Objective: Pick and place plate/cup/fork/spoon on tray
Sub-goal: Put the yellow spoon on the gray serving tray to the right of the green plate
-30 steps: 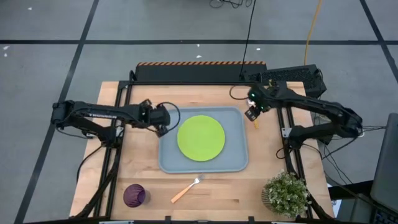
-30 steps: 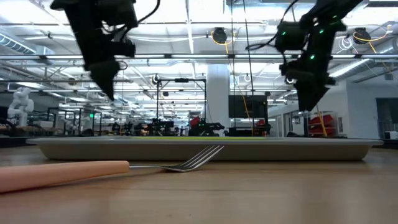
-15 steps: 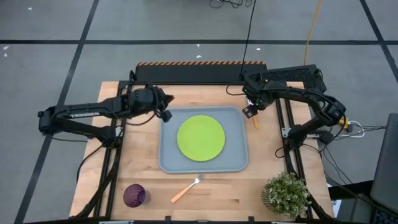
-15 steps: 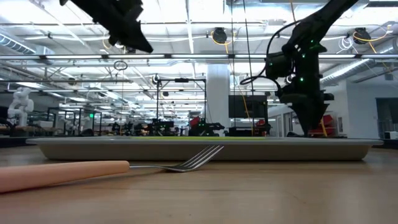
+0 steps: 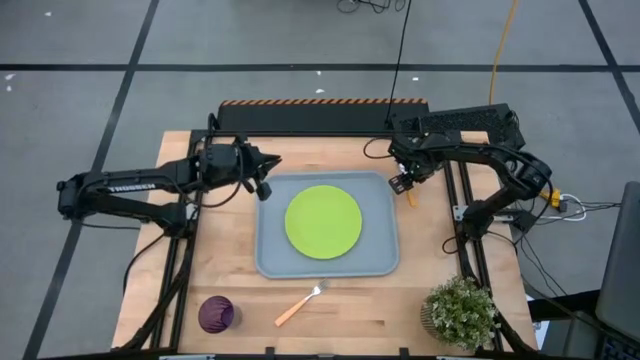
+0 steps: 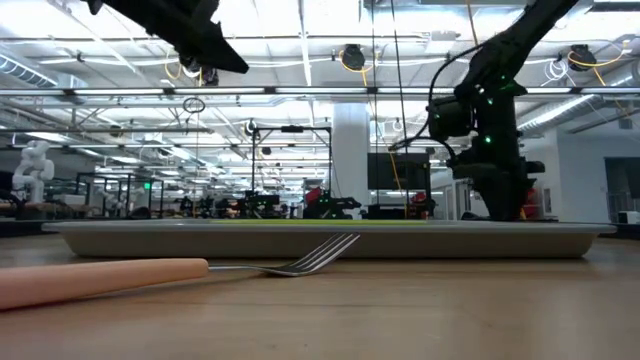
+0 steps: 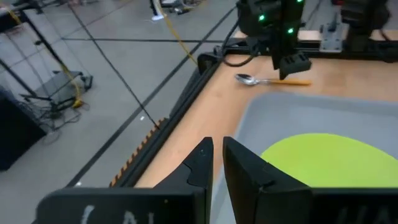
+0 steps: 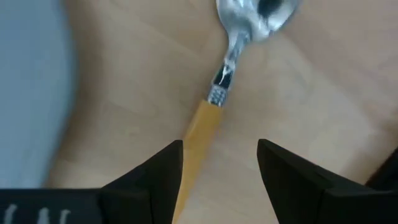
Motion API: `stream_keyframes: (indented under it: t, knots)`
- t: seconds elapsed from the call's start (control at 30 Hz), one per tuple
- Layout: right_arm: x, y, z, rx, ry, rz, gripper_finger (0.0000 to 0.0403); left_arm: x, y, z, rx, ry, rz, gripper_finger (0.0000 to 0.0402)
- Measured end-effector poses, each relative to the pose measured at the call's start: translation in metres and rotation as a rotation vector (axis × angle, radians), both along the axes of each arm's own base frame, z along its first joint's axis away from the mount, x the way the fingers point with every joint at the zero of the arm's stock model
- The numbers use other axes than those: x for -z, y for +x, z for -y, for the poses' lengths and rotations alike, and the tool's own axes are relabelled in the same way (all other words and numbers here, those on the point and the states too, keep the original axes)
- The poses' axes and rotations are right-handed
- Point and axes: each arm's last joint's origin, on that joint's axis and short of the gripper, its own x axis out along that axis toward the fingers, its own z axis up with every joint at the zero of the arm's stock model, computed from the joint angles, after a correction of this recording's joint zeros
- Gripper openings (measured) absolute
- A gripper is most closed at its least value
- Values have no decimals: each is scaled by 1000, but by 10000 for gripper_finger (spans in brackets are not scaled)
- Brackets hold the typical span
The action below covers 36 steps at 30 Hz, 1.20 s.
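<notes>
The right gripper (image 8: 217, 165), jaws spread wide, hangs over the orange-handled spoon with a shiny rounded metal bowl (image 8: 214, 99), which lies on the wooden table (image 5: 230, 280) just beside the light grey-blue rectangular plastic tray (image 5: 380, 262). A good grasp likely means descending straight so the fingers straddle the handle before closing. The right wrist view shows that handle between the fingers; the high view shows the lime-green round plate (image 5: 323, 221) on the tray, and the left gripper (image 5: 263, 172), nearly closed and empty, at the tray's corner.
</notes>
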Motion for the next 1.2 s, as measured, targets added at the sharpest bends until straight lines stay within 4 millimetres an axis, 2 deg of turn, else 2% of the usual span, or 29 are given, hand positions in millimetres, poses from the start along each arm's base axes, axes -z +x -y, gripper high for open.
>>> stream_keyframes:
  t: [0.13,0.27,0.47,0.63,0.9,1.07,1.2]
  knots:
    - [14,-3,-6,6,20,34,177,-3,-7,2,-1,-8,3,42]
    - [19,-5,-10,-2,28,43,143,-6,-11,3,1,-10,17,42]
    - [16,-8,-12,-40,46,20,33,-5,-11,4,3,-13,11,42]
    - [0,-20,-23,-45,123,-28,30,-1,-12,4,2,-25,-34,42]
    - [-50,-36,-49,99,45,133,30,3,-14,4,1,-35,-79,42]
    - [-70,-32,-76,159,83,333,30,3,-15,2,-22,-15,-87,42]
    - [-78,-16,-91,195,77,486,30,4,-17,-3,-50,-3,-115,42]
